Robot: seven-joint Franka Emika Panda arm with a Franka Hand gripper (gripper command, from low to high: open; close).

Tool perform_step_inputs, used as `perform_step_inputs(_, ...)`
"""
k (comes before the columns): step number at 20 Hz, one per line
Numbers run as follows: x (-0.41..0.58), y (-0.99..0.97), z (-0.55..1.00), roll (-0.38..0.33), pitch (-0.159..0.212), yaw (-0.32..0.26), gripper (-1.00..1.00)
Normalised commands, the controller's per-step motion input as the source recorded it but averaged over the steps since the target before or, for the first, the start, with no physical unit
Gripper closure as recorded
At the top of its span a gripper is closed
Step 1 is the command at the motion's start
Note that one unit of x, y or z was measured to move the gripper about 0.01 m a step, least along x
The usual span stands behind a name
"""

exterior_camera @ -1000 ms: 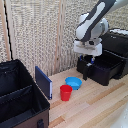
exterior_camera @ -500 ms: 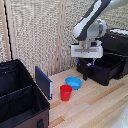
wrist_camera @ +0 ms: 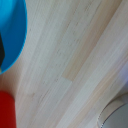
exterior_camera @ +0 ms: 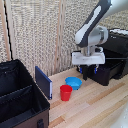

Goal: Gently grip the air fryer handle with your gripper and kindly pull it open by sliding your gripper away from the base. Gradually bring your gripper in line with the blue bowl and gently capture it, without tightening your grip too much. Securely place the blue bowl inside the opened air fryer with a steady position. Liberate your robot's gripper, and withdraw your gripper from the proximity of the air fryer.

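The large boxy black air fryer (exterior_camera: 111, 62) stands at the exterior view's right on the pale wooden worktop (exterior_camera: 95, 107), and its drawer looks pulled out toward the middle of the scene, and the short black handle shows just below the gripper. So the opening step seems done, and the step in hand is lining up with the small shallow bright-blue plastic bowl (exterior_camera: 73, 82).

The white-bodied two-finger gripper (exterior_camera: 89, 70) hangs above the worktop between the drawer front and the bowl, apart from both. Its dark fingers appear spread with nothing between them (the frame is too coarse to be certain).

The bowl sits on the worktop just beside a taller red plastic cup (exterior_camera: 65, 92), with a dark blue flat panel (exterior_camera: 43, 82) and a black fabric case (exterior_camera: 20, 97) further toward the exterior view's left. In the wrist view the bowl (wrist_camera: 12, 32) fills one corner, the cup (wrist_camera: 6, 110) another.

Next, I judge, the gripper must shift over the bowl's rim, descend clear of the cup, and close lightly.
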Motion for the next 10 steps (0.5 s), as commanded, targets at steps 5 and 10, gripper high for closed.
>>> perform_step_inputs(5,0.146,0.00,-0.42,-0.004,-0.103,0.217,-1.00)
perform_step_inputs(10,0.158,0.00,-0.39,0.002,-0.098,0.146,-1.00)
